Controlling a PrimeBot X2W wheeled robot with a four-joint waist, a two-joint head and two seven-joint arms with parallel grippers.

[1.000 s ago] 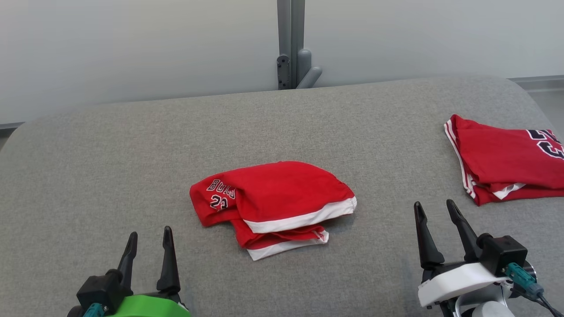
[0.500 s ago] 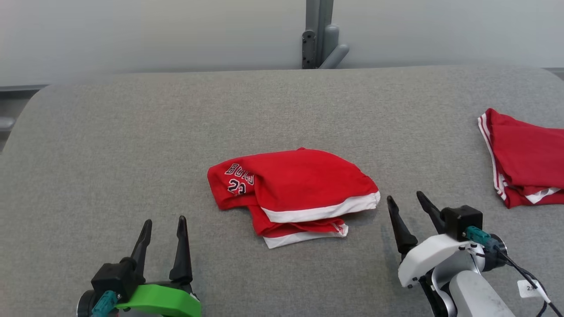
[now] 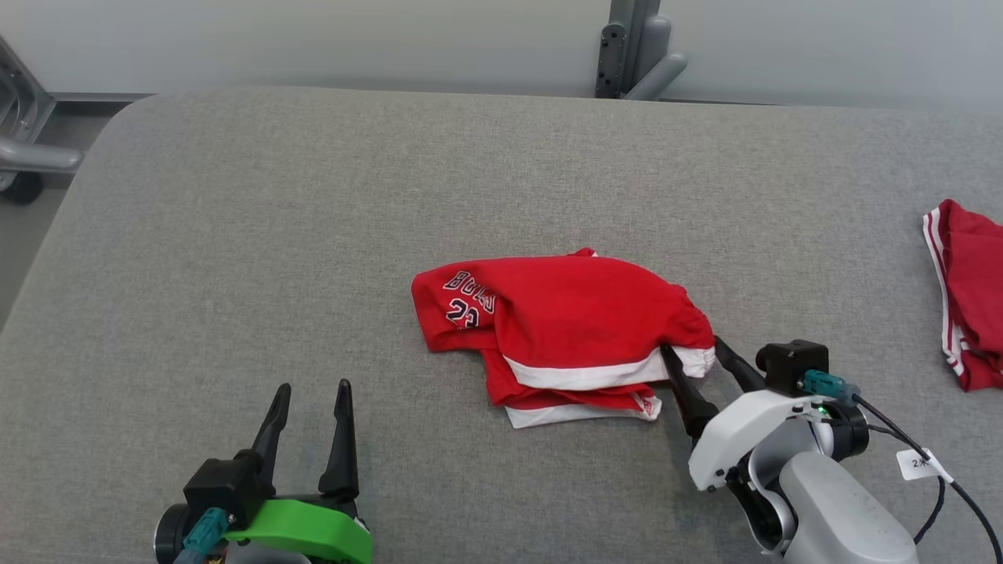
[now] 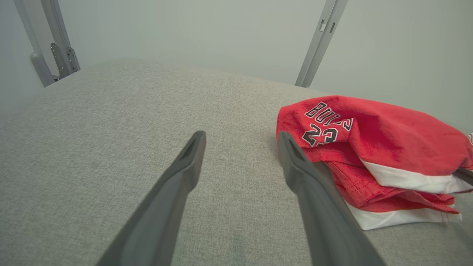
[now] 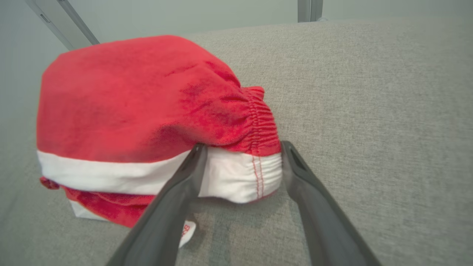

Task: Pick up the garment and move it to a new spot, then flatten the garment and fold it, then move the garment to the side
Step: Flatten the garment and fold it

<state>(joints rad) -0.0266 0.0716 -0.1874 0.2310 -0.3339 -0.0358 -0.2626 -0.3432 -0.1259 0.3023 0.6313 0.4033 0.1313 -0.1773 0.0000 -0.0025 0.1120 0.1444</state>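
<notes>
While the red Bulls garment (image 3: 564, 329) lies mid-frame on the grey table (image 3: 313, 235), the right gripper (image 3: 691, 346) straddles its white-banded right corner, fingers spread; the left gripper (image 3: 313, 386) sits lower left, fingers apart.

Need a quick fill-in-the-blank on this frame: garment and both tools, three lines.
1. The right tool is open, its fingers flanking the garment's ____-coloured band.
2. The left tool is open, apart from the garment, and holds ____.
3. A second red garment lies on the padded surface, far toward the robot's ____.
Missing words: white; nothing; right.
</notes>
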